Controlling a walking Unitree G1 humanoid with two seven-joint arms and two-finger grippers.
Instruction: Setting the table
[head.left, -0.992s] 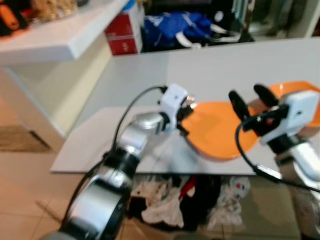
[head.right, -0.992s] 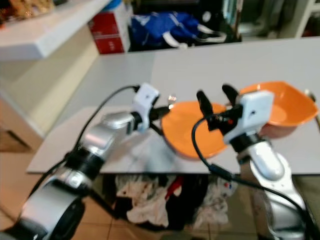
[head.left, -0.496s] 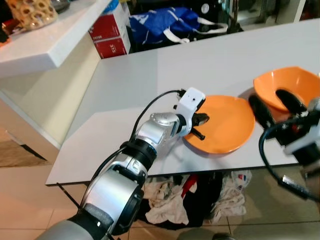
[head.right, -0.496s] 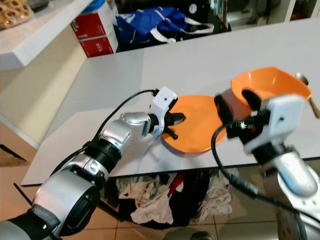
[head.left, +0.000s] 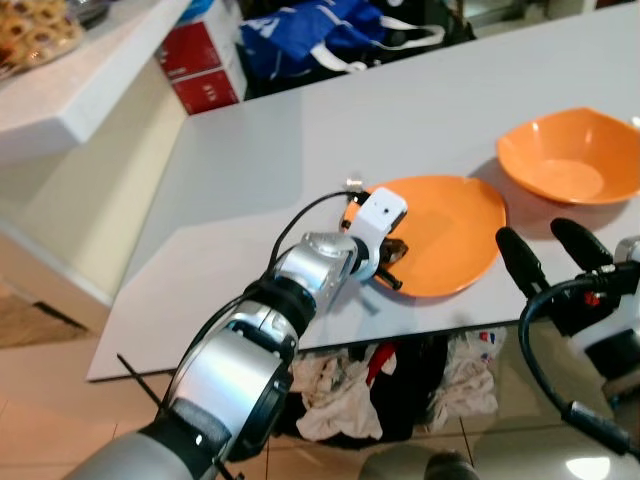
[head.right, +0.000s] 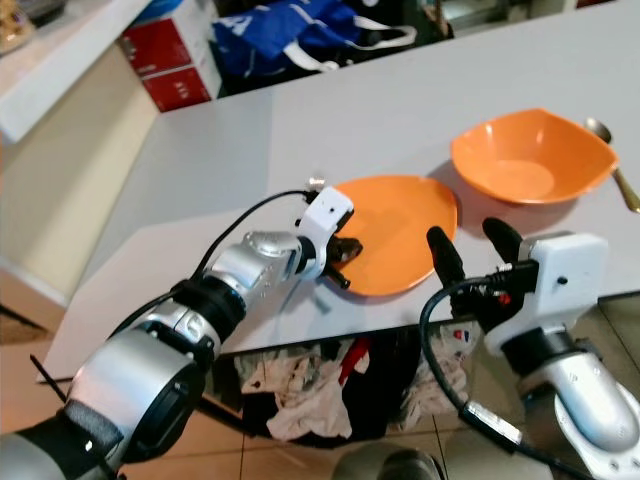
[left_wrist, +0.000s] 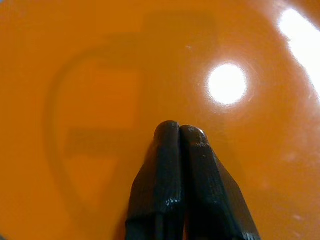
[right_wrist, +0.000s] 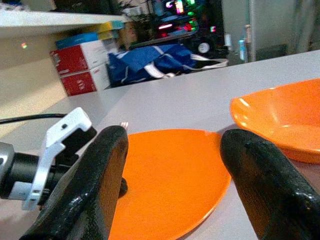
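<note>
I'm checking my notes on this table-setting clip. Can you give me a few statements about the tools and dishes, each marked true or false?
1. The left tool is at the near left edge of the orange plate. True.
2. The right tool is shut on the orange bowl. False: its fingers are spread open, off the table's near edge, holding nothing.
3. A spoon lies to the right of the bowl. True.
4. The bowl sits stacked on the plate. False: it rests on the table beside the plate, farther back and to the right.
5. The left tool's fingers are pressed together. True.
</note>
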